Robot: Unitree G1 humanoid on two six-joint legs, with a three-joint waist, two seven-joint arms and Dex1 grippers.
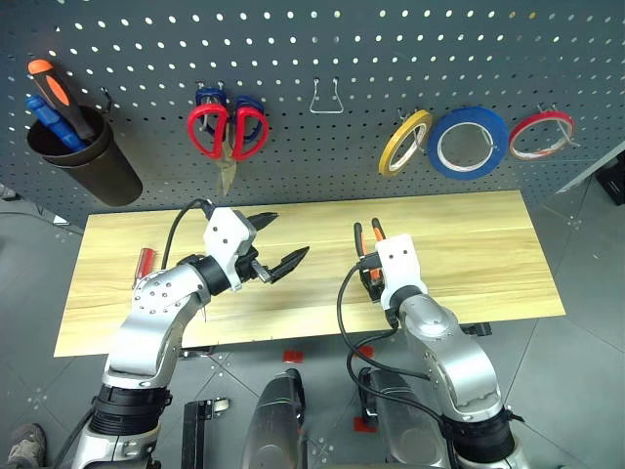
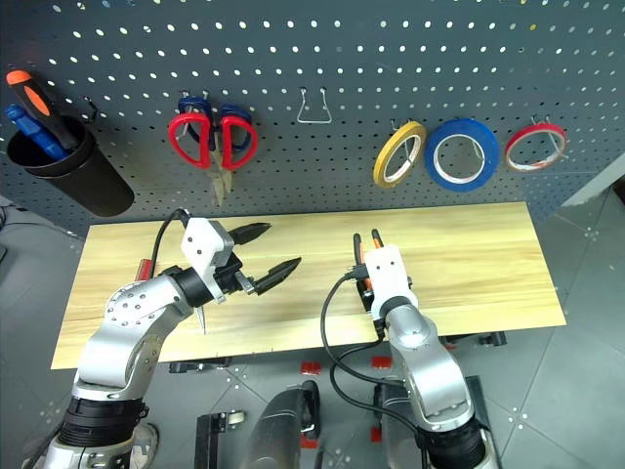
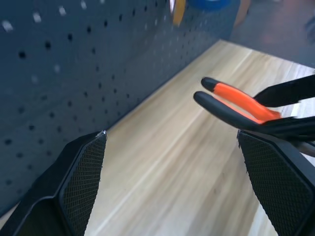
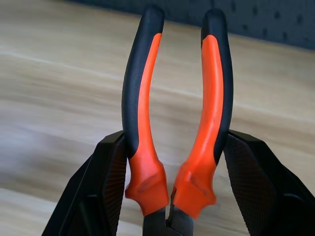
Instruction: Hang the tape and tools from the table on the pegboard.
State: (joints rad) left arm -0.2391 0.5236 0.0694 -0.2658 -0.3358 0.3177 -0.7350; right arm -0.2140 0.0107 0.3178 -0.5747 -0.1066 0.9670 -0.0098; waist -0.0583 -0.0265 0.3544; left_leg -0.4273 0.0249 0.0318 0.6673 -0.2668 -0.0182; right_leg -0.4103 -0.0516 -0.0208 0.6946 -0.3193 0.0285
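I'm reading the scene from the left: on the pegboard a black cup is hanging at the left end, holding an orange-and-black handled tool, and below it the screwdriver is lying near the left edge of the table, partly hidden behind my left arm; the left gripper is hovering above the table left of centre, fingers spread wide with nothing between them; above it the red-and-blue scissors are hanging on their hooks, and just right of them an empty wire hook is standing free; at the table's middle the right gripper is clamping the pliers, its pads pressing the orange-and-black handles near the pivot, handles pointing toward the board, the head tucked down between the fingers; further right the yellow roll, the blue tape and the red roll are already sitting on their hooks; I'm judging the step in hand to be carrying the pliers to the board; the next move is calling for raising them to the empty hook and slipping the gap between the handles over it before letting go; the black-handled scissors I cannot find.
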